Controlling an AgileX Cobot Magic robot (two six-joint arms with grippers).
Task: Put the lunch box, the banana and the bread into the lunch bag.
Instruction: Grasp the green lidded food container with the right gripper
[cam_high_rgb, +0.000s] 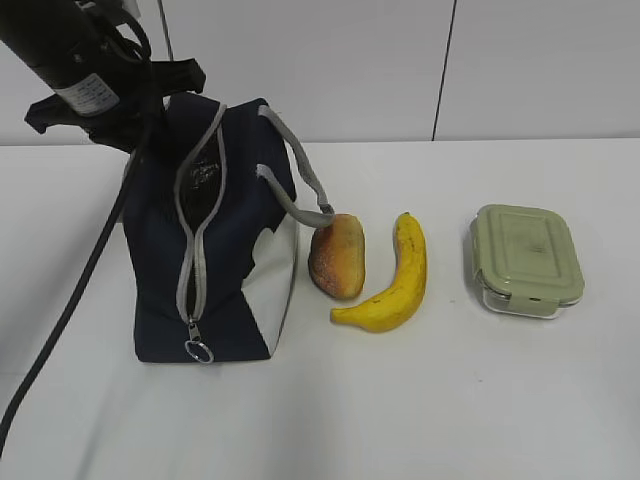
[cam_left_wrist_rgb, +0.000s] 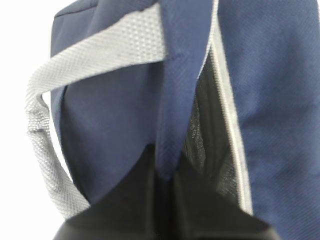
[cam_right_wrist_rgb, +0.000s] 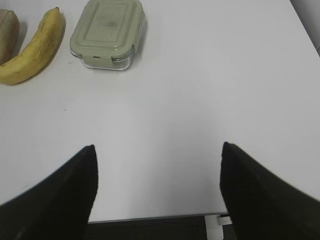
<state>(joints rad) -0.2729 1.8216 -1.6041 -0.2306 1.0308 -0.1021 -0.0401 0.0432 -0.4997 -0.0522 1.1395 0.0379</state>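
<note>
The navy lunch bag (cam_high_rgb: 225, 250) stands at the left, its grey zipper (cam_high_rgb: 190, 260) parted along the top, with the ring pull (cam_high_rgb: 198, 351) at the near end. My left gripper (cam_high_rgb: 165, 98) is at the bag's far top end, shut on a fold of its navy fabric (cam_left_wrist_rgb: 167, 150) beside a grey strap (cam_left_wrist_rgb: 95, 52). The bread (cam_high_rgb: 338, 256) lies right of the bag, touching a strap. The banana (cam_high_rgb: 395, 280) lies beside it, and the lunch box (cam_high_rgb: 527, 258) with its green lid is farther right. My right gripper (cam_right_wrist_rgb: 157, 150) is open and empty above bare table; the banana (cam_right_wrist_rgb: 32, 47) and lunch box (cam_right_wrist_rgb: 107, 32) lie far ahead of it.
The white table (cam_high_rgb: 450, 400) holds the items. Its near edge (cam_right_wrist_rgb: 150, 217) shows under my right gripper. My left arm's black cable (cam_high_rgb: 70, 300) hangs down left of the bag. A white wall stands behind the table.
</note>
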